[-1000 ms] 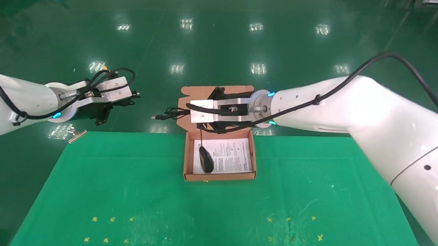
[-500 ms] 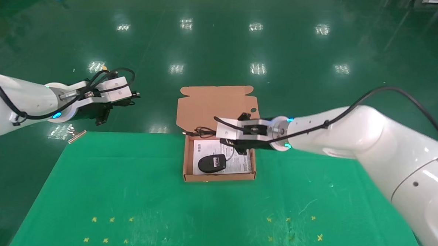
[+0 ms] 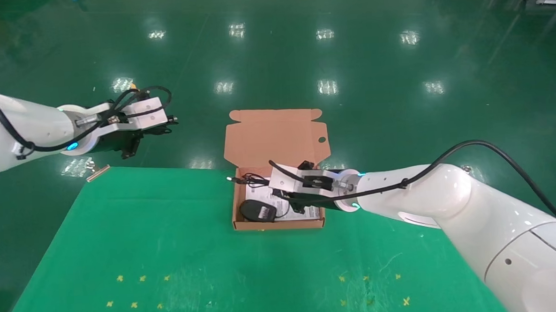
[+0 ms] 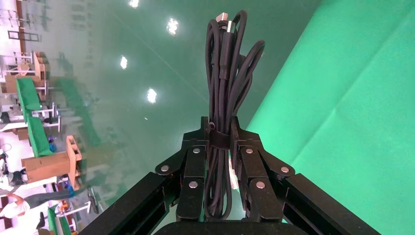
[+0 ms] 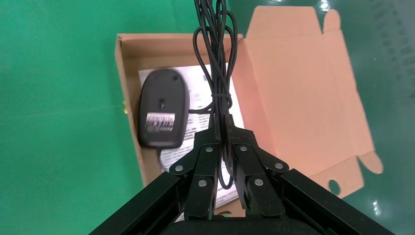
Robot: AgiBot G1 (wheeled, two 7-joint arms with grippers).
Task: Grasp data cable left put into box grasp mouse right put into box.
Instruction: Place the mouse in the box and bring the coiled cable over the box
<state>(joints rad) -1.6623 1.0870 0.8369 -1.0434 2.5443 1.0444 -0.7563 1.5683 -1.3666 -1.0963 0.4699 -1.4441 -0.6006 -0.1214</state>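
The box (image 3: 281,224) lies open at the table's far middle, its flap lid (image 3: 277,137) folded back. The black mouse (image 3: 258,211) lies label-up in the box's front left corner, on the white sheet (image 5: 195,81). My right gripper (image 3: 276,193) hovers low over the box, shut on the mouse's thin cord (image 5: 215,58). The cord's plug sticks out past the box's far left edge. The right wrist view shows the mouse (image 5: 163,107) beside the right gripper (image 5: 222,128). My left gripper (image 3: 157,129) is off the table's far left, shut on the data cable (image 4: 230,63), which it holds in the air.
The green cloth table (image 3: 169,254) spreads in front of the box, with small yellow cross marks (image 3: 142,278) near the front. A small tan piece (image 3: 98,172) lies at the table's far left corner. Shiny green floor lies beyond.
My right gripper has come down and towards me over the box. The mouse went from hanging on its cord to lying label-up in the box. The left arm has not moved.
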